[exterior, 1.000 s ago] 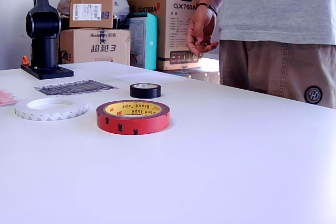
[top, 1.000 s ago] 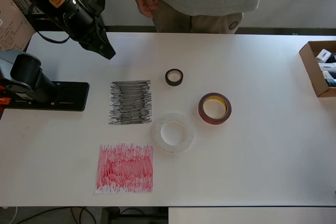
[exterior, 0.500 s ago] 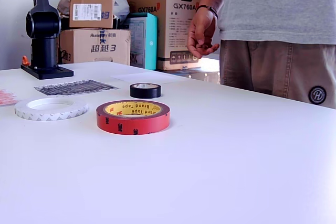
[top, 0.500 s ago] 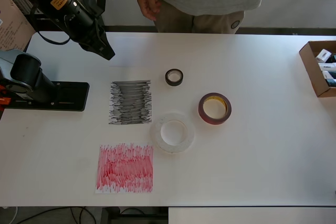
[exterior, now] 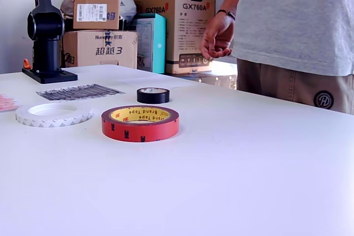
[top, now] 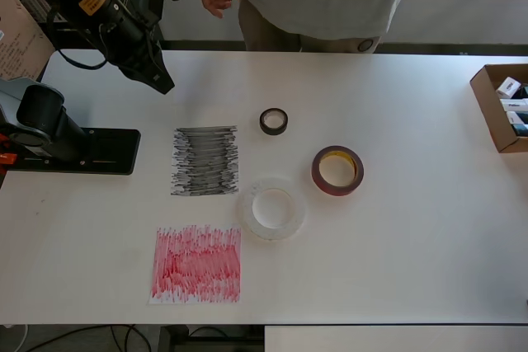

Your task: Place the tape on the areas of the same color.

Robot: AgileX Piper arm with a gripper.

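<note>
On the white tabletop (top: 412, 228) all three tape rolls lie flat, cores facing straight up. In the overhead view the small black roll (top: 274, 121) sits just above centre, the red roll (top: 337, 171) with its yellowish core lies to its lower right, and the translucent white roll (top: 273, 208) sits at centre, just beside the lower right corner of the black scribbled patch (top: 205, 161). The red scribbled patch (top: 196, 264) lies at lower left; both patches are roughly square in the frame. The robot's hand (top: 162, 82) hangs at upper left, pointing toward lower right, clear of every roll; it is closed. A person (exterior: 298, 31) stands at the far edge.
</note>
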